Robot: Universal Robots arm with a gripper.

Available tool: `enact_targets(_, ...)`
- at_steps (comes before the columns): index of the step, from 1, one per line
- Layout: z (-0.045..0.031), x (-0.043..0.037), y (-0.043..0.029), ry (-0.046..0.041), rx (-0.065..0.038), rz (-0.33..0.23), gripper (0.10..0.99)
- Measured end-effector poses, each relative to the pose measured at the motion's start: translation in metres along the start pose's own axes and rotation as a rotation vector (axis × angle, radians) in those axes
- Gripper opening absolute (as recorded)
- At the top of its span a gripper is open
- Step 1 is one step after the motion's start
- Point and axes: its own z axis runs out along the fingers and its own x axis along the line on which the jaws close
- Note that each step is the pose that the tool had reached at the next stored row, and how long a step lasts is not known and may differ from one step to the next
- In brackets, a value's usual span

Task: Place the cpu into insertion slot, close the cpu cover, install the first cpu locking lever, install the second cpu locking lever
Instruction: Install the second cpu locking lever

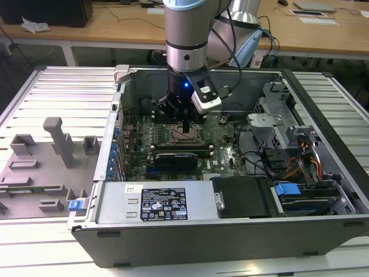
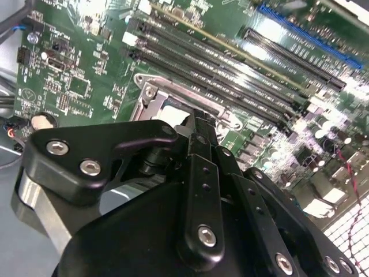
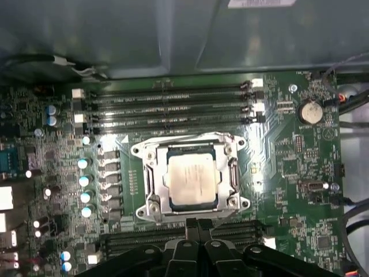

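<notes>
- Near the middle of the first wrist view, the small flat square cpu with its silver-grey metal top (image 3: 192,182) already lies in the square black-rimmed insertion slot (image 3: 162,151), and the thin silver-grey metal cpu cover frame (image 3: 151,173) lies flat around it, its window showing the chip.
- At the lower centre of that frame the black gripper (image 3: 198,224) sits just beside the socket's near edge, jaws pressed together with nothing between them.
- Risk, as I judge it: with the tip so near the cover, a sideways slip could scrape the green motherboard (image 3: 288,167) or the long black memory slots (image 3: 167,109) nearby; a lever missed or half-caught could spring back.
- Whether either thin wire locking lever is hooked down is hard to make out; the bright edges blur together.
- From the exterior view, the gripper's fingers cover only a small part of the socket (image 1: 185,134), and in the second wrist view the gripper's body (image 2: 196,190) hides most of it.
</notes>
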Motion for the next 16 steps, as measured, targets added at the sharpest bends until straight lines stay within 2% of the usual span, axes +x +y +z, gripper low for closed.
enact_targets(6, 0.0002, -0.0001, -0.0086, -0.0001, 0.000, 0.000, 0.106)
enact_targets(9, 0.0022, 0.0043, -0.0100, 0.0000, 0.000, -0.006, 0.106)
enact_targets(11, 0.0043, 0.0090, -0.0112, 0.0006, -0.008, -0.006, 0.106)
enact_targets(16, 0.0071, 0.0162, -0.0142, 0.0012, -0.017, -0.006, 0.106)
